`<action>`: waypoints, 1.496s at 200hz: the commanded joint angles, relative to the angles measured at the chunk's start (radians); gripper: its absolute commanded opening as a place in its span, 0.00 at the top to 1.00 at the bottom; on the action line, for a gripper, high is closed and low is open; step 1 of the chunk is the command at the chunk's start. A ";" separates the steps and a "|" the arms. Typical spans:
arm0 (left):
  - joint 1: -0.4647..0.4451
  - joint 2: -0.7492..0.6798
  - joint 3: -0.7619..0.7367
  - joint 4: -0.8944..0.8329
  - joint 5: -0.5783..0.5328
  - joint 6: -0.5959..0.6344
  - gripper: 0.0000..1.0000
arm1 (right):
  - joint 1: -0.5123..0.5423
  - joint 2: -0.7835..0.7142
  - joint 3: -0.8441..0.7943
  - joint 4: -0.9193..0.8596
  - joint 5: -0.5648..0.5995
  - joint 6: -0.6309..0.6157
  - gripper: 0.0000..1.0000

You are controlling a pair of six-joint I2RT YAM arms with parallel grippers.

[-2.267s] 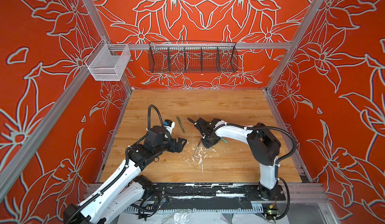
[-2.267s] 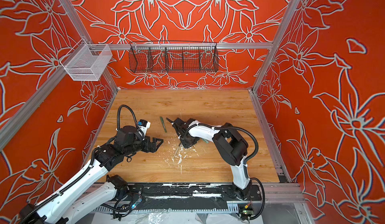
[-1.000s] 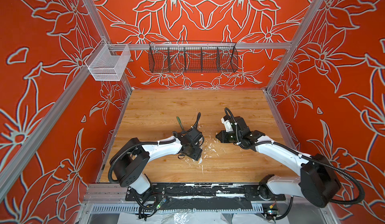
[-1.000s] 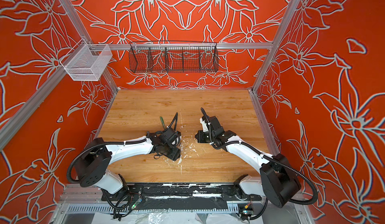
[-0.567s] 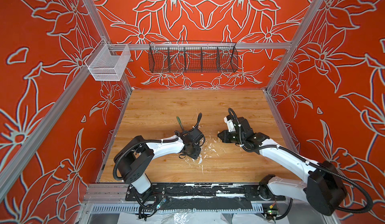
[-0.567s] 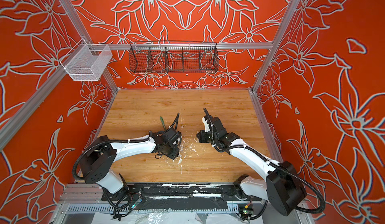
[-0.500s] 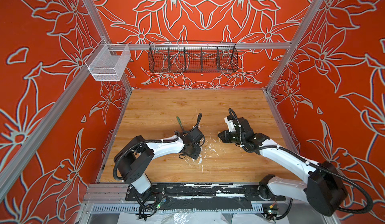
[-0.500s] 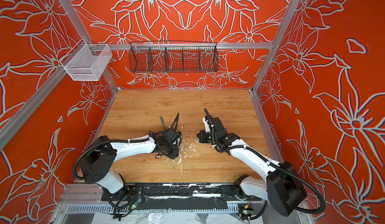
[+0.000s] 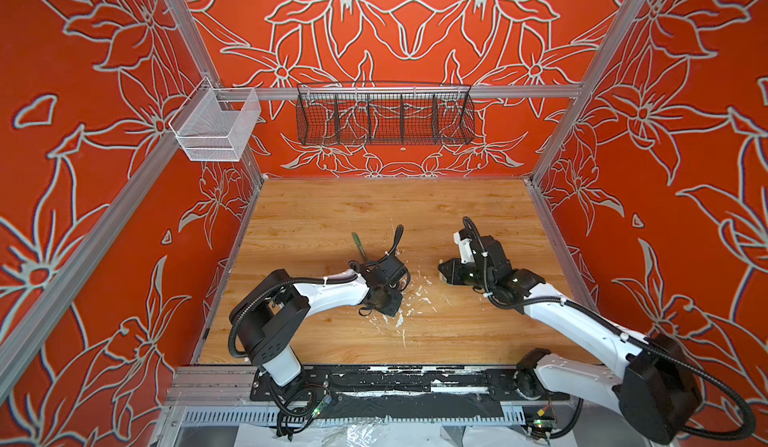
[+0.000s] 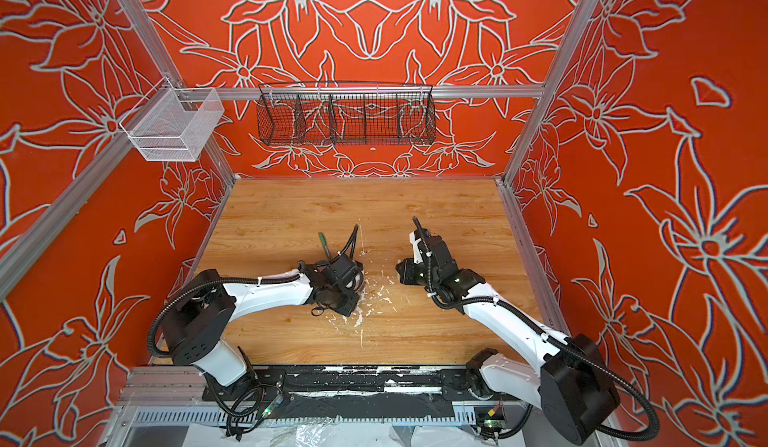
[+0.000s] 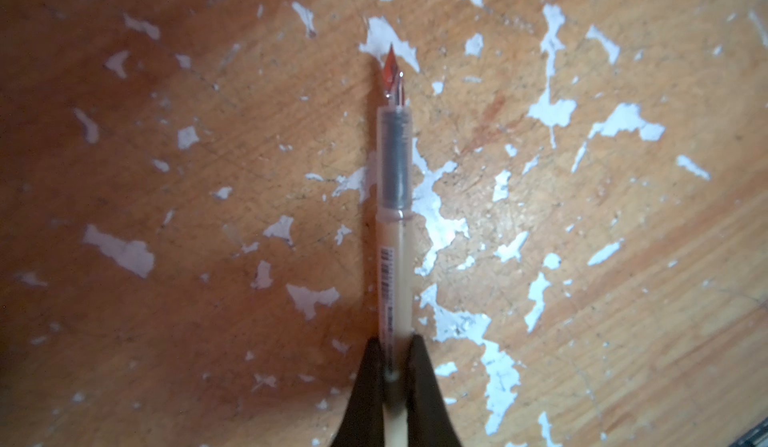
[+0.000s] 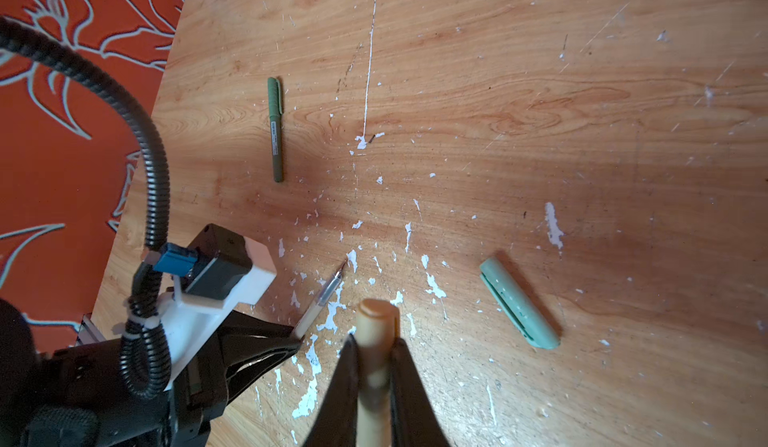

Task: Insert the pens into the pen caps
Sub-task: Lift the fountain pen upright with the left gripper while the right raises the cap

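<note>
In the left wrist view, I saw the left tool (image 11: 392, 347) pressed onto the rear part of the tan pen (image 11: 395, 258), with one finger on each side of the barrel. The pen projected straight out past the fingertips, uncapped, its clear grip section and pointed tip exposed above the wooden surface (image 9: 332, 208) and its white paint flecks (image 11: 552, 112). I could not tell whether the tip touched the surface. In the right wrist view, the right tool (image 12: 376, 343) pinched the tan cap (image 12: 376, 316), whose rounded end stood out beyond the fingertips. In that same view the tan pen and the tan cap were near each other but apart. The pale green cap (image 12: 519, 303) lay flat on the surface near the right tool, free of both tools. The dark green pen (image 12: 274, 133) lay flat farther off, with the dark green cap (image 12: 274, 95) fitted on one end. In both top views the two tools faced each other near the middle of the surface, and the dark green pen lay just behind the left tool, toward the back wall.
</note>
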 commanded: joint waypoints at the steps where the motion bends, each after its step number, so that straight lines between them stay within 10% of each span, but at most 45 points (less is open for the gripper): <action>1: -0.007 0.003 0.006 0.008 0.015 0.002 1.00 | -0.005 -0.025 -0.013 0.021 0.036 0.026 1.00; 126: -0.020 -0.468 -0.070 0.192 0.197 0.091 1.00 | -0.005 -0.259 0.021 0.153 0.029 0.075 1.00; 299: -0.086 -0.480 0.030 0.252 0.218 0.135 1.00 | -0.004 -0.229 0.055 0.407 -0.062 0.193 1.00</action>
